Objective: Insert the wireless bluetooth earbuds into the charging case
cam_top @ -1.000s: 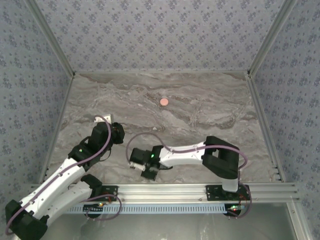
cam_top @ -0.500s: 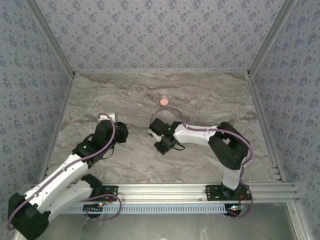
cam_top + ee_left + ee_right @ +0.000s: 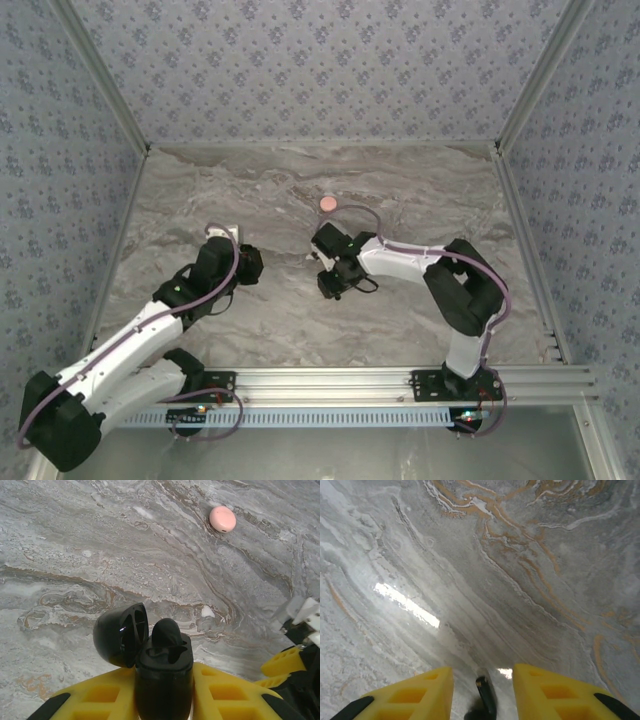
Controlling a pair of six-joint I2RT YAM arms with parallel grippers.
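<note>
Marbled grey tabletop (image 3: 400, 180), floral-papered walls (image 3: 320, 70); left hand (image 3: 164, 682) clamps open-lidded black charging case (image 3: 162, 672); right hand (image 3: 482, 672) parted, small dark piece (image 3: 485, 696) between, possibly an earbud.

The black charging case (image 3: 162, 677) was open, its lid (image 3: 120, 636) swung leftward, one black earbud (image 3: 166, 630) seated inside; a second black earbud (image 3: 485, 702) was barely visible.

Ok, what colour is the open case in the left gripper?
The case is glossy black all over; the left wrist view shows it best.
</note>
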